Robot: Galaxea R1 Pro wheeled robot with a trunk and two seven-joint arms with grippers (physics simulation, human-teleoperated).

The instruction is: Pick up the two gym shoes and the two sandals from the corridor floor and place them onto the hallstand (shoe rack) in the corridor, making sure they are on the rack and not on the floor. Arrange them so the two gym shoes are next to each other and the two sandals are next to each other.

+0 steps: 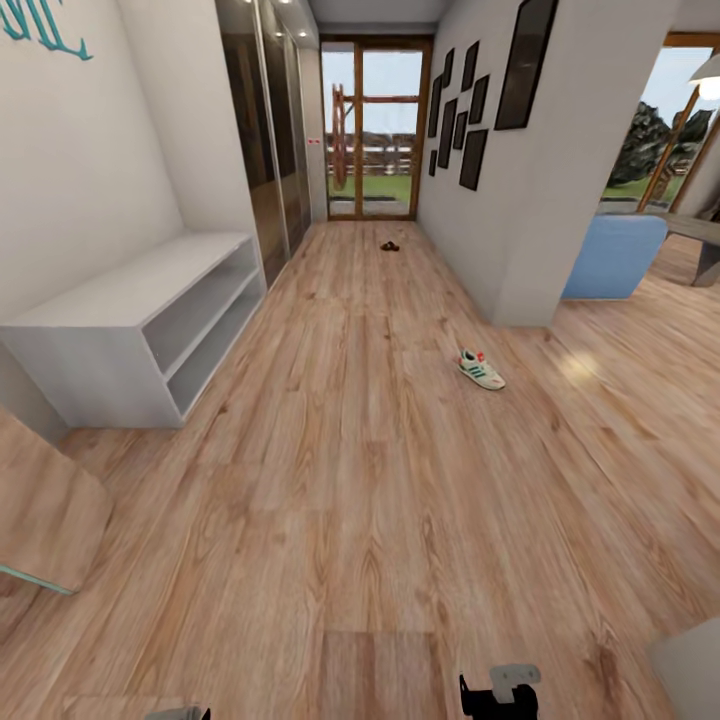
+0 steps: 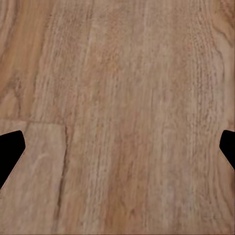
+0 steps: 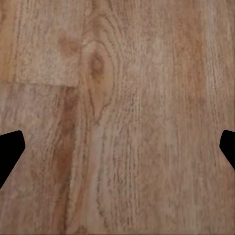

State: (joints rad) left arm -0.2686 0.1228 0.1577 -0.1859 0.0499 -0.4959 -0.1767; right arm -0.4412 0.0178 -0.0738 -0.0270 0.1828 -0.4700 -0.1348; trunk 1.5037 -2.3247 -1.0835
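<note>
One white gym shoe [image 1: 481,369] with green stripes lies on the wood-plank corridor floor [image 1: 350,500], right of centre and near the wall corner. Far down the corridor, close to the glass door, a small dark brown shape [image 1: 390,245] that looks like the sandals rests on the floor; it is too small to tell one from two. The white hallstand [image 1: 140,285] stands against the left wall, its bench top and two open shelves bare. My left gripper [image 2: 117,154] and right gripper [image 3: 117,154] hang open over bare planks, holding nothing. The right gripper's top [image 1: 500,690] peeks in at the head view's lower edge.
A mirrored wardrobe [image 1: 270,150] runs along the left wall past the hallstand. A wall corner [image 1: 530,250] with dark picture frames juts in at the right, with a blue sofa [image 1: 612,255] behind it. A wooden surface [image 1: 50,510] sits at the near left.
</note>
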